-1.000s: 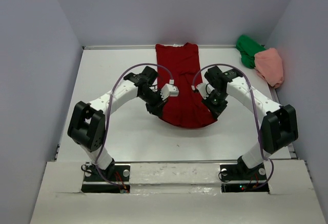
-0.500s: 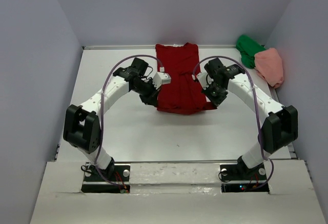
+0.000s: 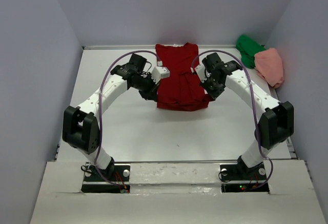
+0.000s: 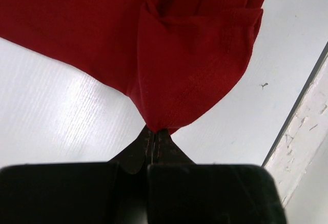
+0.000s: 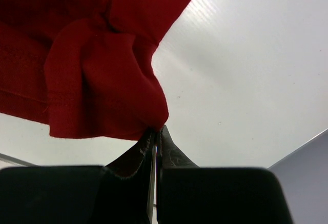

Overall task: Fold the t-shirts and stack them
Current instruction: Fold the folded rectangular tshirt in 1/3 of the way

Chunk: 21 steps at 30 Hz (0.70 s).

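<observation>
Red shirt (image 3: 177, 75), one, near end lifted; right of it one green shirt (image 3: 248, 48) and one pink shirt (image 3: 270, 65), crumpled. Left gripper (image 4: 154, 131) and right gripper (image 5: 155, 130) pinch its corners.

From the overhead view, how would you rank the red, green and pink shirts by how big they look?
1. dark red t-shirt: spread out, clearly largest.
2. salmon pink t-shirt: a bunched heap.
3. bright green t-shirt: looks slightly smaller, but the pink heap seems to hide part of it, so the last two are unsure.
</observation>
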Available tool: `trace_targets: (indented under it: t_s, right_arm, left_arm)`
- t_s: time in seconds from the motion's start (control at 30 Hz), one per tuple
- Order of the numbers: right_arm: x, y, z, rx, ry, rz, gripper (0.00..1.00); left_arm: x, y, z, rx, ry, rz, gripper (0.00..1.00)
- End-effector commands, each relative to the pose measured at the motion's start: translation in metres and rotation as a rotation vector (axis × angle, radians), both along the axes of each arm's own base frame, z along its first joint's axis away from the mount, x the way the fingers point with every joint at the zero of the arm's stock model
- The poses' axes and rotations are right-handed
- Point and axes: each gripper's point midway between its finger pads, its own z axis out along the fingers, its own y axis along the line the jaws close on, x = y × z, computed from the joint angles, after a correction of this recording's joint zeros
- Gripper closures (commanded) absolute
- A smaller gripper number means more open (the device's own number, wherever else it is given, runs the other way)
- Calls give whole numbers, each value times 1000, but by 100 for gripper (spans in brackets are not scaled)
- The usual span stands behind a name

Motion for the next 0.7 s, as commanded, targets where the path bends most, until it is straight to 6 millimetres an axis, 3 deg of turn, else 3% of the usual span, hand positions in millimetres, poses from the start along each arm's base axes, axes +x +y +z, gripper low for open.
trace_targets:
  t_s: [0.0, 0.33, 0.67]
  right_arm:
    - [36, 6, 15, 9, -119, -26, 100]
    - [82, 12, 12, -22, -181, -15, 100]
    - [133, -7, 3, -80, -229, -69, 100]
  left_arm:
    - [19, -4, 28, -40, -85, 39, 100]
    - [47, -5, 24, -23, -96, 84, 100]
    - [83, 0, 8, 4, -95, 148, 100]
